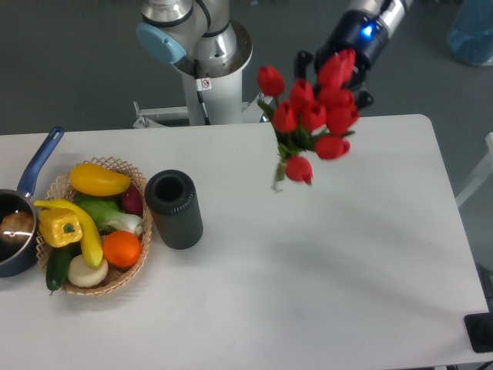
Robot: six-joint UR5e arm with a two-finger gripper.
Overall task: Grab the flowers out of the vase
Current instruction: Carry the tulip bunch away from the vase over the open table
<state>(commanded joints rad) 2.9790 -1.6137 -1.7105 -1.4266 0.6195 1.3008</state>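
- At far left, a blue-handled pot (19,231) on the white table (331,254), cut off by the frame edge.
- Just beside it, a wicker basket (96,223) heaped with produce: yellow squash, yellow pepper, orange, cucumber, greens.
- Touching the basket's right side, the vase (174,209), a dark ribbed cylinder standing upright with its round mouth open and nothing in it.
- Behind the table's far edge, the grey arm base (204,54) with a light blue cap.
- Right of centre, the flowers (312,116), red tulips in a tilted bunch, held clear above the table, well apart from the vase, stem ends pointing down and left.
- At upper right, the gripper (339,73), immediately behind and above the blooms, largely hidden by them; dark fingers seemingly clamped on the bunch.
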